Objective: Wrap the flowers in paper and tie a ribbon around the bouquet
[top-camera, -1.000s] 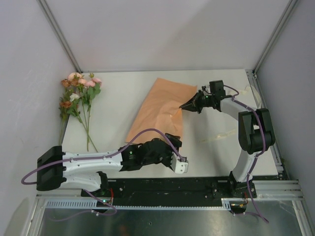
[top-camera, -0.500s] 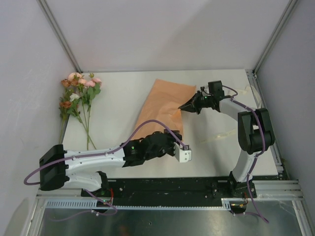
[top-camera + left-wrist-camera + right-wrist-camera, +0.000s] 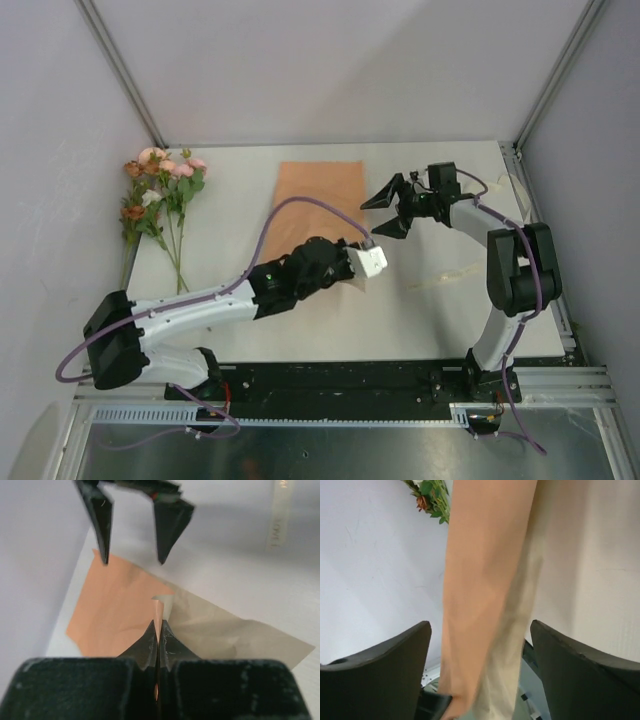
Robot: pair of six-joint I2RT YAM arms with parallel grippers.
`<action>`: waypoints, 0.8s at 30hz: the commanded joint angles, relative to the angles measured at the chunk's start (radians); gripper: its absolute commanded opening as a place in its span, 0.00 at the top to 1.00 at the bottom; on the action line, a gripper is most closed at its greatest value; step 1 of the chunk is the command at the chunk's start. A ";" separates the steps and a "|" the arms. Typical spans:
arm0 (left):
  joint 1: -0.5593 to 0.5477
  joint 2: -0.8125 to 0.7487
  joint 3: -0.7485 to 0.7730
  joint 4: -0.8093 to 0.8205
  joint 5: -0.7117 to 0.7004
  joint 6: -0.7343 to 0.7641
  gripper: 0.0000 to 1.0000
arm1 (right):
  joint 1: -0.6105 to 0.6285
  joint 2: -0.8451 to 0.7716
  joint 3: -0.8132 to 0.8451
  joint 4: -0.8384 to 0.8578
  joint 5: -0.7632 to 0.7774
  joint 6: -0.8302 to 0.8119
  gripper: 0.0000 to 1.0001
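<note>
Pinch first: the left gripper [image 3: 158, 625] has its jaws pressed together on the right edge of the paper [image 3: 112, 607], and a thin ridge of sheet stands up between the tips. From that grip the paper runs away from it across the table [image 3: 240, 290]. The peach face shows to its left and a paler, beige face to its right (the underside, I judge, turned up by a fold). Beyond the pinch, the right gripper [image 3: 132, 535] hangs over the sheet's far part with its jaws spread wide and nothing in them. Its own camera shows the paper as a long peach band passing under the gap.

The step in hand looks like laying out the sheet, so wrapping has not begun. The flowers [image 3: 160, 195] lie well off to the left gripper's left, apart from the paper, with blooms away and stems toward the arm bases. The ribbon [image 3: 445, 274] is a faint cream strip to the right of the pinch, on the right gripper's near side.

The next move probably calls for lowering the pinched edge so that the fold settles flat. The thin paper may crease or drag if pulled sideways.
</note>
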 commanded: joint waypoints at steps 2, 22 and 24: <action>0.116 -0.054 0.061 -0.022 0.064 -0.331 1.00 | -0.074 -0.080 0.004 -0.024 -0.056 -0.130 0.03; 0.420 -0.078 0.160 -0.002 0.345 -0.855 1.00 | 0.037 0.193 -0.018 0.029 0.023 -0.373 0.01; 0.444 -0.083 0.161 0.002 0.361 -0.891 1.00 | 0.054 0.259 0.039 0.037 0.023 -0.374 0.01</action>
